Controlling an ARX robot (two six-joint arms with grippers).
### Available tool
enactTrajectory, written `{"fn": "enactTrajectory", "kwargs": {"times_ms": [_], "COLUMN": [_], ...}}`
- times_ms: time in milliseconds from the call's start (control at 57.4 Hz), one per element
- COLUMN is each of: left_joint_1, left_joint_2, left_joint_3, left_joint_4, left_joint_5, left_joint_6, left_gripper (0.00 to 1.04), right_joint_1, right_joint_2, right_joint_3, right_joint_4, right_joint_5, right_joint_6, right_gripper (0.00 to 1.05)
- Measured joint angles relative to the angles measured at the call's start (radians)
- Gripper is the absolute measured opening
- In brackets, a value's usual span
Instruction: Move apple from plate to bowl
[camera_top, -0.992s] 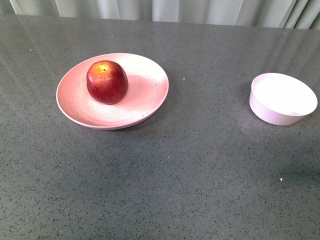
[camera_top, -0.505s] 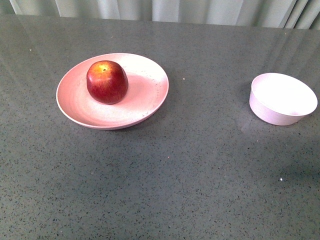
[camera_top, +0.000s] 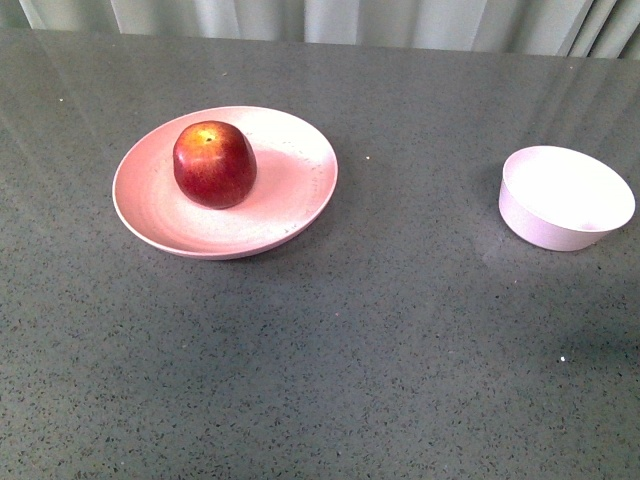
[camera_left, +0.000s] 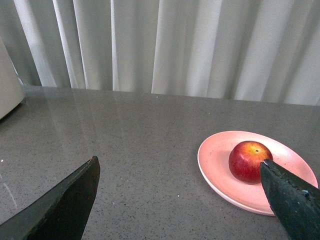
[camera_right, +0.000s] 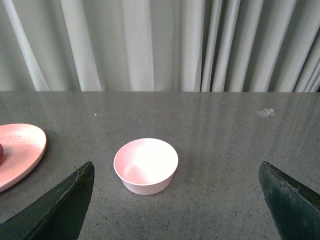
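i see apple (camera_top: 214, 164) sitting on plate (camera_top: 295, 190), left side | bowl (camera_top: 565, 197) well apart to right | left gripper (camera_left: 178, 161) fingers spread wide | right gripper (camera_right: 176, 164) fingers spread wide

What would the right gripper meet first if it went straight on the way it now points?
Most likely the curtain, passing above the bowl, which lies ahead of the open right gripper, a little off its midline. Nothing stands in that line before the curtain, though depth is unclear.

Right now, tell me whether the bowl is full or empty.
Empty: the bowl shows a bare pale inside; the apple sits on the plate.
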Motion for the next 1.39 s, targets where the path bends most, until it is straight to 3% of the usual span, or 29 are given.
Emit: {"fn": "enactTrajectory", "kwargs": {"times_ms": [87,192,575,888,1219,1393], "left_joint_1": [0.000,0.000,0.000,0.000,0.000,0.000], "left_joint_2": [0.000,0.000,0.000,0.000,0.000,0.000], "left_joint_3": [0.000,0.000,0.000,0.000,0.000,0.000], "left_joint_4": [0.000,0.000,0.000,0.000,0.000,0.000], "left_joint_5": [0.000,0.000,0.000,0.000,0.000,0.000], "left_joint_6": [0.000,0.000,0.000,0.000,0.000,0.000], "left_gripper": [0.96,0.96,0.96,0.96,0.96,0.96], "right_joint_1": [-0.067,-0.079,-0.121,-0.113,-0.045,-0.032], "right_joint_2": [0.204,0.458,1.324,1.717,1.889,1.918], "right_joint_3": [0.119,0.188,0.402,0.636,0.788,0.822], "right_joint_4": [-0.267,-0.225,0.405,0.410,0.379,0.333], "right_joint_5": [-0.242,-0.300,-0.137,-0.102,-0.061,-0.026], "right_joint_6": [0.008,-0.002,-0.169,-0.085,0.002,0.038], "right_gripper": [0.96,0.96,0.96,0.96,0.96,0.74]}}
